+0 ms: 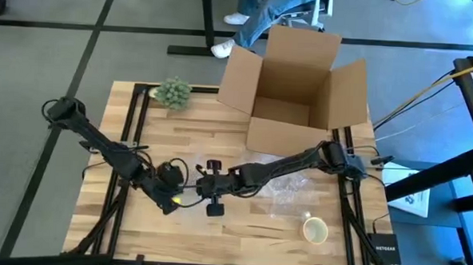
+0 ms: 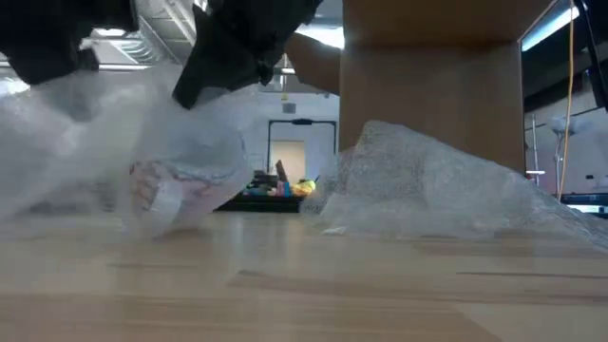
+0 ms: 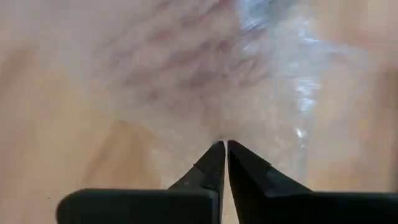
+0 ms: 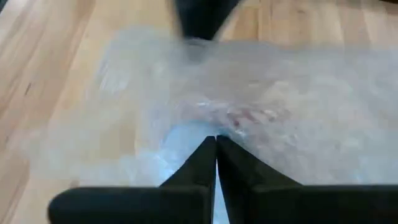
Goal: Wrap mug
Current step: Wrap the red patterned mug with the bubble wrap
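Clear bubble wrap (image 2: 446, 185) lay crumpled across the middle of the wooden table (image 1: 240, 228), and most of what mattered sat under it. At the far left corner a small green plant (image 1: 173, 91) stood well apart from the work. The left gripper (image 1: 172, 195) reached in low near the table's centre; in its wrist view the 2 fingers (image 3: 211, 168) were pressed together on a fold of the film, with reddish marks showing dimly through the plastic beyond them. Just beside it, the right gripper (image 1: 214, 202) came in from the other side, its fingers (image 4: 205, 163) likewise closed and pinching the wrap. Between them lay the mug (image 2: 176, 190), seen in the low view only as a pale rounded form with faint red print, tipped on its side and blurred by the layers over it; from above it could not be made out at all under the 2 grippers. The upper parts of both arms were cut off at the top of the low view. Farther right, loose wrap rose in a heap in front of the open cardboard box (image 1: 298, 91) at the back edge. Near the front right edge a pale cup stood, well apart from the grippers.
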Robot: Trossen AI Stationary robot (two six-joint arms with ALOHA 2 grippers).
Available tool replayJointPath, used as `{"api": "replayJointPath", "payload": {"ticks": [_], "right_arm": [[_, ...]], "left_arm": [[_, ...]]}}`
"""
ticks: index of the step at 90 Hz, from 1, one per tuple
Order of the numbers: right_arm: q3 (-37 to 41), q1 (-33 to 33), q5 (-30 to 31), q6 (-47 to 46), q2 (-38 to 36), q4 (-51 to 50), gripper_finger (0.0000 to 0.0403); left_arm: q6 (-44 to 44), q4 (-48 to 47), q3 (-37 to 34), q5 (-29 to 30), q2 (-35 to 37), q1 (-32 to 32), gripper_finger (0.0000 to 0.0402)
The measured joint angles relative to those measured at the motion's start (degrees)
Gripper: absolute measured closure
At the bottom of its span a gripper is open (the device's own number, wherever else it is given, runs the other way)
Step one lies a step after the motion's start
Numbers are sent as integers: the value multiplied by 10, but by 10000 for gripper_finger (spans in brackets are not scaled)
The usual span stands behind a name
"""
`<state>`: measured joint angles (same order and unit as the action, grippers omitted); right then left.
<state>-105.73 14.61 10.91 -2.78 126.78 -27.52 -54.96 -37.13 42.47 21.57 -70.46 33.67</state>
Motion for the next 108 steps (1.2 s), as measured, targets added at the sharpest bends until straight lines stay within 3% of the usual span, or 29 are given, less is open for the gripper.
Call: {"api": "replayJointPath", "payload": {"ticks": [16, 35, 56, 62, 81, 108], "right_arm": [[25, 0, 27, -25, 0, 2, 402], [52, 0, 49, -61, 0, 10, 402], [54, 0, 55, -62, 0, 14, 402], [54, 0, 55, -62, 0, 17, 402], [54, 0, 54, -62, 0, 20, 402], [50, 3, 39, -54, 0, 43, 402]], "left_arm": [[46, 24, -29, 81, -3, -16, 400], [153, 127, -75, 94, -7, -69, 400], [269, 126, -67, 183, 3, -103, 400], [291, 126, -70, 173, 2, -128, 400], [317, 182, -122, 49, 2, -195, 400], [271, 343, -188, -11, -3, -198, 400]]}}
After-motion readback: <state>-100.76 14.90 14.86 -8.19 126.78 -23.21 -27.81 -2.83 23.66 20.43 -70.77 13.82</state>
